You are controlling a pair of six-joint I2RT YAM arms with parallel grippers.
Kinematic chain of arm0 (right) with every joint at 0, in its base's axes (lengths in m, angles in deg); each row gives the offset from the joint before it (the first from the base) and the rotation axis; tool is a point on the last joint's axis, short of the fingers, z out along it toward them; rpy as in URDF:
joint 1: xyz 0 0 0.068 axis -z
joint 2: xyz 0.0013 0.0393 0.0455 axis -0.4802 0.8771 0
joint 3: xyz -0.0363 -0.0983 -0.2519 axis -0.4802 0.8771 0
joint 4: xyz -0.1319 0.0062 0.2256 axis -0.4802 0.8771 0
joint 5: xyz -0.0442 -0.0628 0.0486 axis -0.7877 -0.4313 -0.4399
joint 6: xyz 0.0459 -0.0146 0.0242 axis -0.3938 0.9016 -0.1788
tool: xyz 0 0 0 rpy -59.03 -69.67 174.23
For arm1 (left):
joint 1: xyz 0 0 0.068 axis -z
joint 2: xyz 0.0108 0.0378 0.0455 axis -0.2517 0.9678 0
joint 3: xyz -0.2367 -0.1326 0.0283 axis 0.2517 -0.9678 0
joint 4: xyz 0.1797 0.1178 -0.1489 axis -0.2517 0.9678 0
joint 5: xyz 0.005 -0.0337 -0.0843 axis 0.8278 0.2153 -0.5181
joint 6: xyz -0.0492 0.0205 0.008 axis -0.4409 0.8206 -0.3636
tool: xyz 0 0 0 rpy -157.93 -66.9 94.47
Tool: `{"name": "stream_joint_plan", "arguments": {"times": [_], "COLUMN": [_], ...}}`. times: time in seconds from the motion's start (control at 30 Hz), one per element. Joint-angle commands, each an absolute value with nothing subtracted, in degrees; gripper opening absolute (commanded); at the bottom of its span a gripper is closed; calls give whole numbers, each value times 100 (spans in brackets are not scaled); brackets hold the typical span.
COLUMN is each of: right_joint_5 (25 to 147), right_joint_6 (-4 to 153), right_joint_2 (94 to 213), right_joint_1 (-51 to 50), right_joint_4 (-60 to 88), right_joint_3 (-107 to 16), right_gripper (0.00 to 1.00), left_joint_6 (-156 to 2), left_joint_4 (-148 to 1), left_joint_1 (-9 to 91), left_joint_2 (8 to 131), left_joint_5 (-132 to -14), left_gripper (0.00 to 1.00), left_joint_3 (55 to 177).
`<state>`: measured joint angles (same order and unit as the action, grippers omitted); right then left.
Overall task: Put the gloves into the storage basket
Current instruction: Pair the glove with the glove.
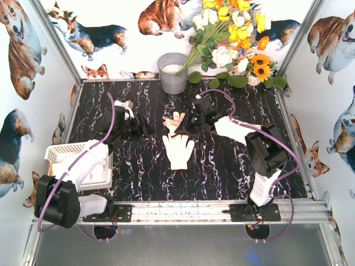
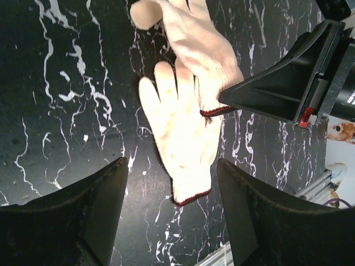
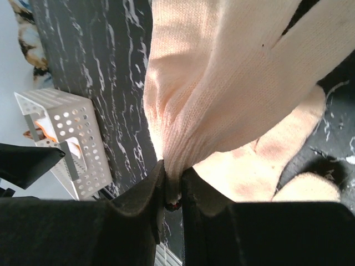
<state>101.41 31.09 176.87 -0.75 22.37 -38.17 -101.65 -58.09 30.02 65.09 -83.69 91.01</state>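
Two cream-white gloves are at the middle of the black marble table. One glove [image 1: 179, 151] [image 2: 180, 138] lies flat, its dark red cuff toward the near edge. My right gripper [image 1: 187, 123] [image 3: 173, 180] is shut on the cuff of the other glove [image 1: 175, 119] [image 3: 222, 83] [image 2: 194, 39], which hangs from the jaws over the flat one's fingers [image 3: 266, 166]. My left gripper [image 1: 138, 126] [image 2: 172, 162] is open just left of the gloves, with nothing between its fingers. The white perforated storage basket [image 1: 61, 151] [image 3: 66, 138] stands at the left edge; something white and orange shows inside it.
A grey metal bucket [image 1: 173, 72] stands at the back centre, with a bunch of white, yellow and orange flowers [image 1: 233, 33] leaning beside it. Walls with corgi pictures close off the left, right and back. An aluminium rail [image 1: 183, 210] runs along the near edge.
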Motion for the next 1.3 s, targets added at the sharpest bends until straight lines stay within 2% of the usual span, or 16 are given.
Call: {"name": "stream_joint_plan", "arguments": {"times": [0.0, 0.4, 0.57, 0.7, 1.1, 1.27], "right_joint_5": [10243, 10256, 10167, 10101, 9912, 9853], "right_joint_6": [2969, 2791, 2737, 2758, 2907, 2906], "right_joint_2": [17426, 16871, 16698, 16585, 16282, 16233], "right_joint_1": [-162, -435, -541, -637, -929, -1045], "right_joint_4": [1824, 1790, 1842, 1948, 2405, 2457], "right_joint_3": [-3659, -2979, -2746, -2586, -2331, -2187], "right_gripper": [0, 1, 3, 9, 10, 14], "left_joint_6": [-10282, -10472, -10572, -10616, -10830, -10996], "left_joint_4": [-6040, -6359, -6466, -6520, -6789, -6978], "left_joint_1": [2934, 3018, 3130, 3211, 3767, 4010], "left_joint_2": [6324, 6536, 6510, 6516, 6731, 6877], "left_joint_5": [-8510, -9180, -9166, -9178, -9066, -8975], "left_gripper": [60, 61, 62, 62, 62, 62], "left_joint_3": [8908, 8468, 8255, 8148, 8070, 7968]}}
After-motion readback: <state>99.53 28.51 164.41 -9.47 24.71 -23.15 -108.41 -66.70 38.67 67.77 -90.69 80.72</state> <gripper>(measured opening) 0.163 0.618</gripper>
